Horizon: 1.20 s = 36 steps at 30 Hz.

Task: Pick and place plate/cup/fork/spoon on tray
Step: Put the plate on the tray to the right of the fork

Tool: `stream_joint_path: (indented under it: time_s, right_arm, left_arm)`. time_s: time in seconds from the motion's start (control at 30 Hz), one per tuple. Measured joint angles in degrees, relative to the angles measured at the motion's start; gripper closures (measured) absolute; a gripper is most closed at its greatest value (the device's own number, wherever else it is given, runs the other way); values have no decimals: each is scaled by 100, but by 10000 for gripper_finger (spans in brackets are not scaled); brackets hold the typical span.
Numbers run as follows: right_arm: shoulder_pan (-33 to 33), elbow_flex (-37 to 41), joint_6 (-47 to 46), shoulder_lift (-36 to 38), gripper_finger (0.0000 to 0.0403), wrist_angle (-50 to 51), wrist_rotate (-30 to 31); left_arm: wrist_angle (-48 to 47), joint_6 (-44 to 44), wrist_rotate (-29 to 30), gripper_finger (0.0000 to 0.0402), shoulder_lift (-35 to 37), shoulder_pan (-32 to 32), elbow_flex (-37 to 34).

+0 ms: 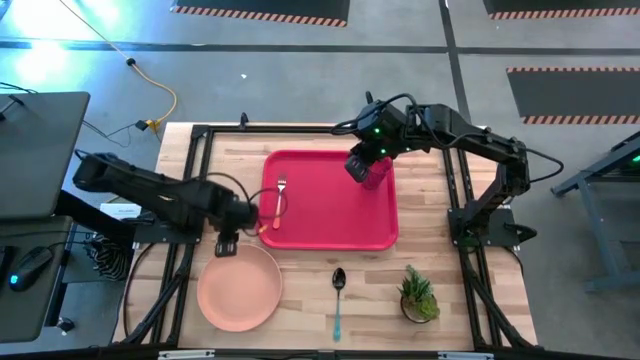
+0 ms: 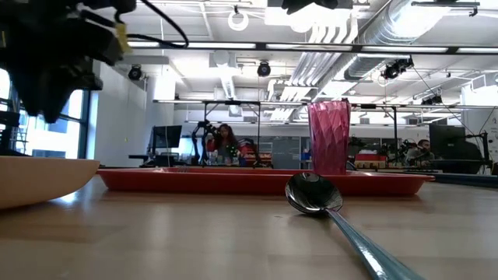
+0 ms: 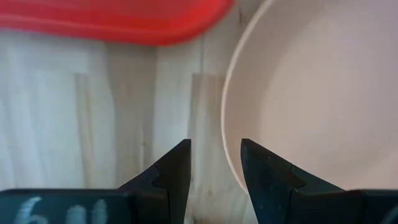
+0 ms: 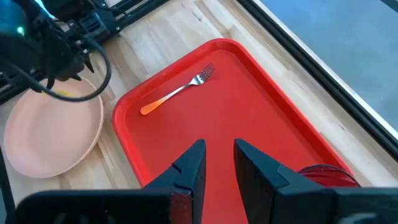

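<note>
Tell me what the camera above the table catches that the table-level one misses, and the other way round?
Only the overhead view shows the fork lying on the tray, the potted plant, and both arms, the left fingers at the plate's edge. Only the table-level view shows the room behind, with people at desks. Both show the tray, cup, spoon and plate.

The high view looks straight down on the whole table (image 1: 300, 140). The low view sits at table height, close behind the spoon (image 2: 313, 193), facing the room. The left wrist view hangs close over the plate (image 3: 311, 93) rim. The right wrist view looks along the tray (image 4: 249, 112); high and right wrist views share the fork (image 4: 177, 91).
</note>
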<state>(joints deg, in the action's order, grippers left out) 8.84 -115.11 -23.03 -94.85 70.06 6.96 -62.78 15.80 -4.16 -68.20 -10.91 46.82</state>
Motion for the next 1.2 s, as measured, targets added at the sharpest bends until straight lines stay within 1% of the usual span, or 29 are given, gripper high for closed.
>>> stream_joint_path:
  time_s: [0.23, 0.4, 0.53, 0.8, 0.93, 1.2]
  right_arm:
    - [-2, 0, 97, 0, 327, 0, -2]
    - [-2, 0, 98, 0, 327, 0, -2]
    - [-2, 0, 98, 0, 327, 0, -7]
    - [-2, 0, 98, 0, 327, 1, -10]
    - [-2, 0, 101, -2, 327, 0, -11]
    - [0, 0, 154, -2, 327, 0, -9]
  left_arm:
    - [257, 499, 6, 271, 2, -623, -298]
    - [303, 977, 300, 271, 0, -862, -440]
    - [366, 1155, 317, 271, 2, -965, -603]
    - [972, 1365, 314, 271, 2, -1055, -973]
    - [1007, 1539, 316, 271, 0, -1052, -1126]
    - [1080, 1553, 316, 271, 0, -1052, -1221]
